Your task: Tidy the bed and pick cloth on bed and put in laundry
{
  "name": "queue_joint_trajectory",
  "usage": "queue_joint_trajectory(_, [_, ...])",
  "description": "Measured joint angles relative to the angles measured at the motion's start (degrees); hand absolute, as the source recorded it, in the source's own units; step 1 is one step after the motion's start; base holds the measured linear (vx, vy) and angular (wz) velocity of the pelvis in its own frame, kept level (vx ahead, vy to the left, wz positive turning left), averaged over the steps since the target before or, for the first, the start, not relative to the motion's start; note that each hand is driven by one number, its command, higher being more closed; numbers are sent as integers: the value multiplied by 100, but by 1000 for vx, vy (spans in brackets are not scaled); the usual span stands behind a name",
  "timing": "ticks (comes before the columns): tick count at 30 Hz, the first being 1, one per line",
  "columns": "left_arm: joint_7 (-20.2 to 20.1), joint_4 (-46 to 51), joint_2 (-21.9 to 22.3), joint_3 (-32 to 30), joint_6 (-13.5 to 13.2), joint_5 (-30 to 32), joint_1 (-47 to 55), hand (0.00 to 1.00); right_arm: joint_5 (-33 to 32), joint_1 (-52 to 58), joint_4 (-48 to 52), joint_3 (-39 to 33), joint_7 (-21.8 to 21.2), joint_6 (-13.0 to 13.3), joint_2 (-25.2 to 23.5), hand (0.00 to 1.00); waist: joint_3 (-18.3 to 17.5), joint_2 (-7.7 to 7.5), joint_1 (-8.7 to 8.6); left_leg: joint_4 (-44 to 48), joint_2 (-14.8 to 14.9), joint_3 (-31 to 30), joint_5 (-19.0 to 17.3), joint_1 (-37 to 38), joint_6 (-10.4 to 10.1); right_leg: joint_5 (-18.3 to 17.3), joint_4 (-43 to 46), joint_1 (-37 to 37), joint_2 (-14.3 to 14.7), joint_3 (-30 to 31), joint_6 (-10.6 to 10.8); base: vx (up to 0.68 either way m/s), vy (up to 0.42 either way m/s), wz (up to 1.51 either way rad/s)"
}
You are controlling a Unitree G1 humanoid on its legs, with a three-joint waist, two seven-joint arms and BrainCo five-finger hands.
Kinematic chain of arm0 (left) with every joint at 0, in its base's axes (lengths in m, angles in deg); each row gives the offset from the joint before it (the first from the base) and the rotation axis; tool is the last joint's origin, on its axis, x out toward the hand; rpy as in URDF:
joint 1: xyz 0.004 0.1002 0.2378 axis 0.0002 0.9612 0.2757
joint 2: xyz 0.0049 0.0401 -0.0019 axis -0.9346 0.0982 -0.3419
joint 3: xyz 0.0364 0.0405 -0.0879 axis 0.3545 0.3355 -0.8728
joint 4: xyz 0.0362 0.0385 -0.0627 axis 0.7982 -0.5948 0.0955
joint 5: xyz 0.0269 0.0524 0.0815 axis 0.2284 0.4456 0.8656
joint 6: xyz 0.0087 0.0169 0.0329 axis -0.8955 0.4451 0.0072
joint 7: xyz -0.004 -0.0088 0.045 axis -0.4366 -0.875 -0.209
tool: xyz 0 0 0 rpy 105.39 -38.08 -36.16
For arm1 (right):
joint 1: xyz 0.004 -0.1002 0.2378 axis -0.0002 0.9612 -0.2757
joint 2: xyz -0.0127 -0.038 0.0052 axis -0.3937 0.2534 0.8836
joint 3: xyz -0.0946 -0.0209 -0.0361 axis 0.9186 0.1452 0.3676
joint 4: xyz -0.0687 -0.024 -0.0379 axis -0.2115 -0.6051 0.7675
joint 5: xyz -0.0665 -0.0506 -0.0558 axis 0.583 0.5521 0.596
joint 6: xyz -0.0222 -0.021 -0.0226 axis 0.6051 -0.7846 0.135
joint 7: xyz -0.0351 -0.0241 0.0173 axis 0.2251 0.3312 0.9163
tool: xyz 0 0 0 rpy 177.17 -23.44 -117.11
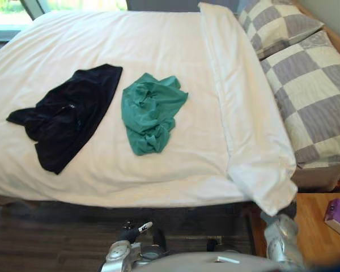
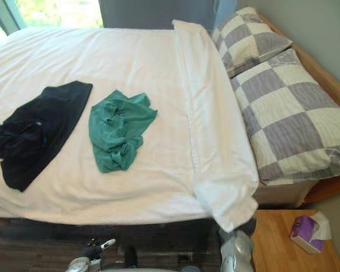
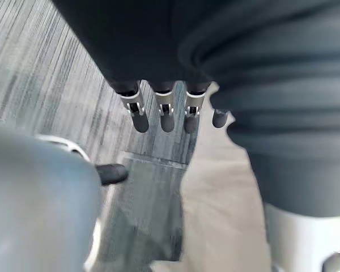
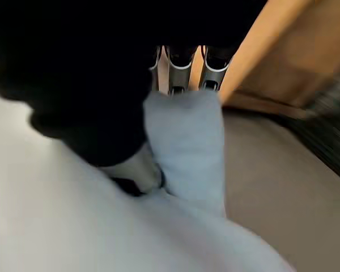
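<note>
Up close we see our right hand (image 4: 179, 71) pinching the white folded duvet (image 4: 184, 147). Our left hand (image 3: 167, 110) hangs slack-fingered over grey plank floor (image 3: 45, 68).

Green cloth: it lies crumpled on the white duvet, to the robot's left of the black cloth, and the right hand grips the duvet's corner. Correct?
Not quite. The left eye view shows the green cloth to the robot's right of the black cloth, not its left. The rest holds: it lies crumpled on the white duvet, and the right hand grips the duvet's corner.
</note>
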Motion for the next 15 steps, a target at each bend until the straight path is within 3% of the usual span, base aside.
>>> queue_joint_trajectory(2, [-115, -13, 78, -136, -5, 2, 9, 0, -204, 68, -87, -150, -14, 238, -6, 0, -69, 71, 10, -1, 12, 118, -93, 91, -22, -22, -4, 48, 2, 86, 5, 36, 1, -29])
queue_joint_trajectory(6, [-325, -13, 204, -367, -10, -1, 47, 0, -330, 143, -155, -584, 189, 474, -27, 0, -141, 139, 18, -1, 33, 345, -181, 166, -27, -33, -3, 54, -38, 115, 14, 51, 10, -17])
queue_joint_trajectory(9, [-451, -10, 194, -502, 18, -21, 91, 0, -352, 286, 98, -1058, 397, 634, -46, 0, -222, 114, -1, -2, 55, 476, -293, 214, -14, -35, 3, 52, -47, 116, 20, 45, 1, -15])
queue_joint_trajectory(15, [-524, 1, 166, -708, 66, -70, 267, 0, -311, 335, 1820, -1707, 406, 691, 176, 0, -446, -58, -74, -1, 171, 610, -381, 309, -90, -11, 199, -18, 44, 89, -2, 38, -25, -8])
